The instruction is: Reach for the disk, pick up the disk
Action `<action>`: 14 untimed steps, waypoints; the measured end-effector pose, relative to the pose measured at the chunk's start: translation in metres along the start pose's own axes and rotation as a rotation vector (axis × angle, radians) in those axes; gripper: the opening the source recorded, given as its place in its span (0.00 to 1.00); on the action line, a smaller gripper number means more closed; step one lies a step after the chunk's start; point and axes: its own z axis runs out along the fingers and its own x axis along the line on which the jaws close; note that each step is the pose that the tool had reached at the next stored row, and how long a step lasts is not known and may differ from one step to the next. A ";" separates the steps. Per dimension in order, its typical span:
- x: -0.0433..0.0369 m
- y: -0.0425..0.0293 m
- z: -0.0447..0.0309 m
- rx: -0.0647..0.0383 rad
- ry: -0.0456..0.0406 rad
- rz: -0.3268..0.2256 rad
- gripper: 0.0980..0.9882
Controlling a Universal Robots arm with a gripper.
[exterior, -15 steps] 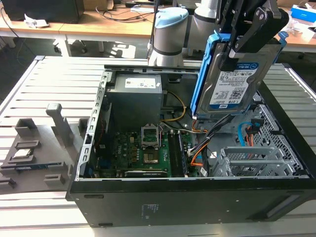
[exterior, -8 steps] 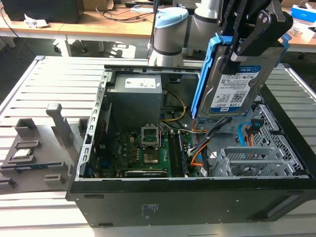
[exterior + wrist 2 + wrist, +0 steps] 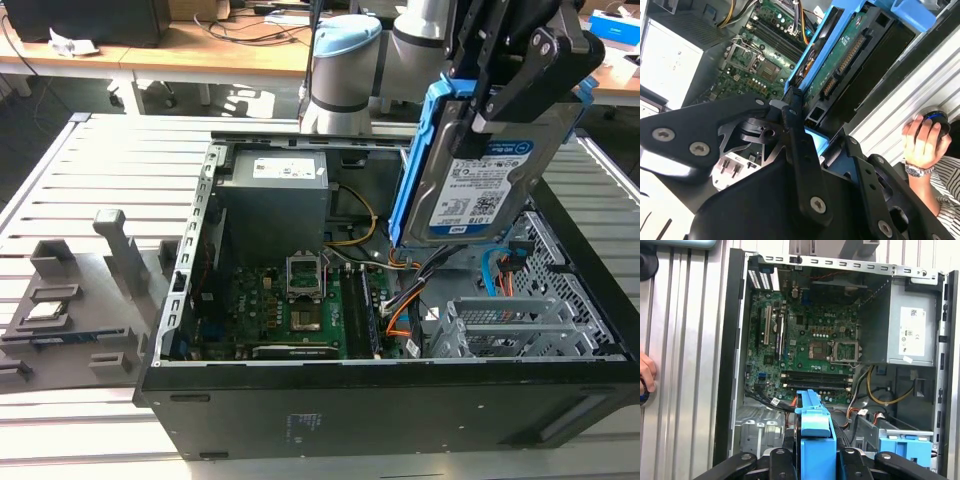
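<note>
The disk (image 3: 478, 185), a silver-grey hard drive with a white-and-blue label and blue rails, hangs tilted above the right side of the open computer case (image 3: 400, 400) in the exterior view. My gripper (image 3: 520, 100) is shut on its upper end, black fingers pressing on both sides. In the second wrist view the disk's green circuit-board underside (image 3: 840, 55) faces the camera, clamped in the gripper (image 3: 820, 135). The first wrist view looks down along the disk's blue rail (image 3: 815, 422), held between the gripper's (image 3: 815, 452) fingers, well above the motherboard (image 3: 810, 345).
Inside the case sit a grey power supply (image 3: 275, 190), a metal drive cage (image 3: 500, 325) and orange and blue cables (image 3: 495, 270). A grey fixture block (image 3: 70, 300) with small parts lies at the exterior view's left. A person's hand (image 3: 922, 140) rests on the slatted table beside the case.
</note>
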 end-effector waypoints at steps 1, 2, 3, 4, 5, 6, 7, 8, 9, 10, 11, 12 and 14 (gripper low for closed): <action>0.0015 0.0001 0.0000 0.000 0.0000 0.000 0.30; 0.0025 0.0001 -0.0001 0.000 0.0001 0.000 0.30; 0.0033 0.0002 -0.0001 0.000 0.0000 0.000 0.30; 0.0047 0.0003 -0.0001 0.000 0.0000 0.000 0.30; 0.0062 0.0004 -0.0001 0.000 0.0000 0.000 0.30; 0.0071 0.0004 -0.0002 0.000 0.0000 0.000 0.30; 0.0082 0.0005 -0.0001 0.000 0.0000 0.000 0.30; 0.0098 0.0006 -0.0002 0.000 0.0000 0.000 0.30; 0.0112 0.0007 -0.0002 0.000 0.0000 0.000 0.30; 0.0121 0.0008 -0.0003 0.000 0.0000 0.000 0.30; 0.0137 0.0008 -0.0003 0.000 0.0000 0.000 0.30; 0.0147 0.0009 -0.0003 0.000 0.0000 0.000 0.30; 0.0175 0.0011 -0.0004 0.000 0.0000 0.000 0.30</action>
